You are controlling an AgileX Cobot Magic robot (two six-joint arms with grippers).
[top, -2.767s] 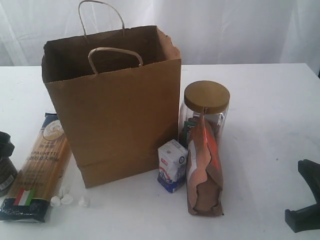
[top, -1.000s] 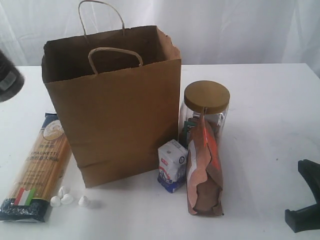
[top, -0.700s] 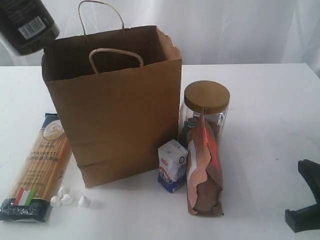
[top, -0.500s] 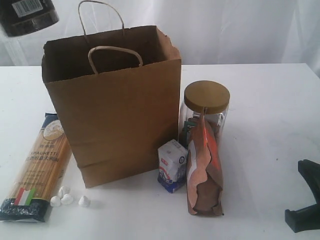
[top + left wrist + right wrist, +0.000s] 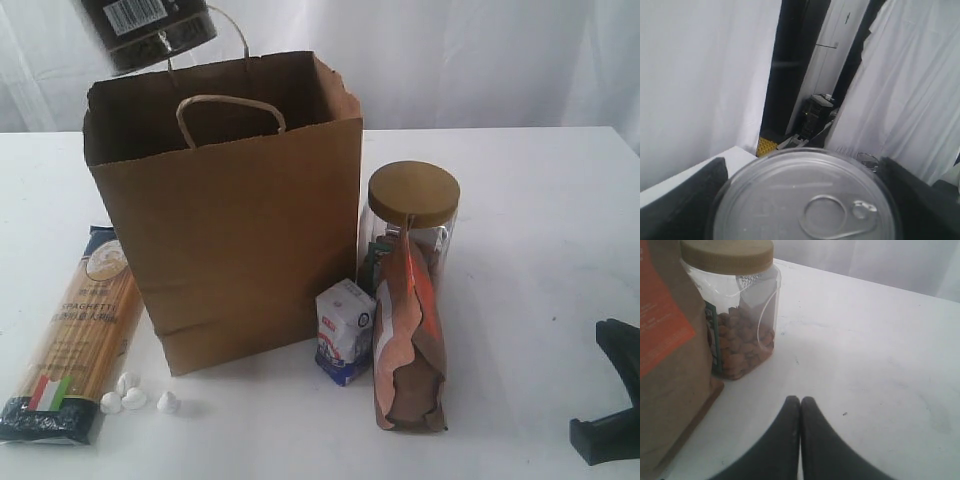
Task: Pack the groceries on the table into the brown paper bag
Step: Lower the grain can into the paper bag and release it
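Observation:
The dark jar (image 5: 150, 30) hangs tilted in the air above the back left corner of the brown paper bag (image 5: 230, 220). In the left wrist view my left gripper (image 5: 805, 205) is shut on it, with a black finger on each side of its pull-ring lid (image 5: 790, 185). On the table (image 5: 520, 200) lie the spaghetti packet (image 5: 80, 330) and small white lumps (image 5: 135, 397), left of the bag. Right of the bag stand the white-blue carton (image 5: 345, 332), brown pouch (image 5: 408, 340) and gold-lidded jar (image 5: 413, 195). My right gripper (image 5: 800, 400) is shut and holds nothing, low over the table.
The bag stands upright with its mouth open and two loop handles (image 5: 230, 105) up. The right arm's black body (image 5: 612, 430) sits at the table's front right corner. White curtains hang behind the table. The nut-filled jar (image 5: 735, 315) and pouch (image 5: 670, 365) show in the right wrist view.
The dark jar has risen from the table's left edge and swung up and to the right, to above the bag's back left corner. The right arm has not moved.

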